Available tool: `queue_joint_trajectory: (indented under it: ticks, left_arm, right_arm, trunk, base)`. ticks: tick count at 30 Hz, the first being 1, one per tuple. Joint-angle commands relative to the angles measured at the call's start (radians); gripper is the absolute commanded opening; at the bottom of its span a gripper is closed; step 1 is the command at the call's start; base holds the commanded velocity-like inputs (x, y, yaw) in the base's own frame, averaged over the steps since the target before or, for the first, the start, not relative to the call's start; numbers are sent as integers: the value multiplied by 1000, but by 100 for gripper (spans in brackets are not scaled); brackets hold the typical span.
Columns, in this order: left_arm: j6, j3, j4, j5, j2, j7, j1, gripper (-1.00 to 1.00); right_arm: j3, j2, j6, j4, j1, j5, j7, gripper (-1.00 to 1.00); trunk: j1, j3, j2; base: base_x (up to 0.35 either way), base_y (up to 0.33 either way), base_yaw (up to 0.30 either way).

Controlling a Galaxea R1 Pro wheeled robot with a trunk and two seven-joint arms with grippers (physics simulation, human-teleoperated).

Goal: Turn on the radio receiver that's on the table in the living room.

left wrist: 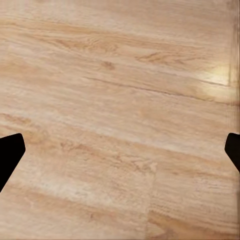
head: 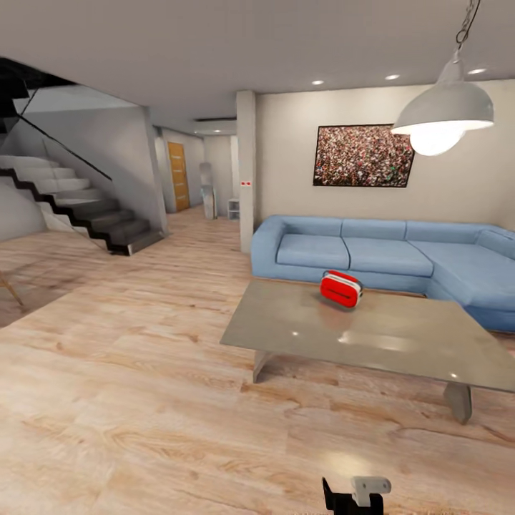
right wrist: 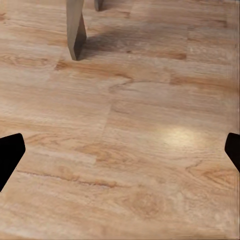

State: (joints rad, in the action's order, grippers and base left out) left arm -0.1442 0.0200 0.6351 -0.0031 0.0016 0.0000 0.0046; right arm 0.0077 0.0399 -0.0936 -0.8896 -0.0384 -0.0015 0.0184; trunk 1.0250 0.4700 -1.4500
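Observation:
The red radio receiver with white end panels stands upright on the far part of the low grey glossy table, ahead and to the right in the head view. Behind it is the blue corner sofa. My left gripper hangs open over bare wood floor, its dark fingertips wide apart with nothing between them. My right gripper is open too, over the floor a short way from a grey table leg. Both grippers are far from the radio.
A grey dome lamp hangs over the table's right side. A crowd picture is on the white wall. Stairs rise at the left, and a hallway with a wooden door opens beyond. A dark and grey robot part shows at the bottom edge.

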Motion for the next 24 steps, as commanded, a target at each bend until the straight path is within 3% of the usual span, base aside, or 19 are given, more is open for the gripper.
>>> queue_joint_trajectory:
  ticks: [1,15,24]
  left_arm:
    - [0,0,0,0,0,0,0,100]
    - [0,1,1,0,0,0,0,100]
    - [0,2,2,0,1,0,0,100]
  right_arm:
    - [-1,0,0,0,0,0,0,100]
    - [-2,0,0,0,0,0,1,100]
    - [-2,0,0,0,0,0,2,100]
  trunk:
    - [0,0,0]
    - [0,0,0]
    - [0,0,0]
  base:
    - [0,0,-256]
    - [0,0,-255]
    - [0,0,-35]
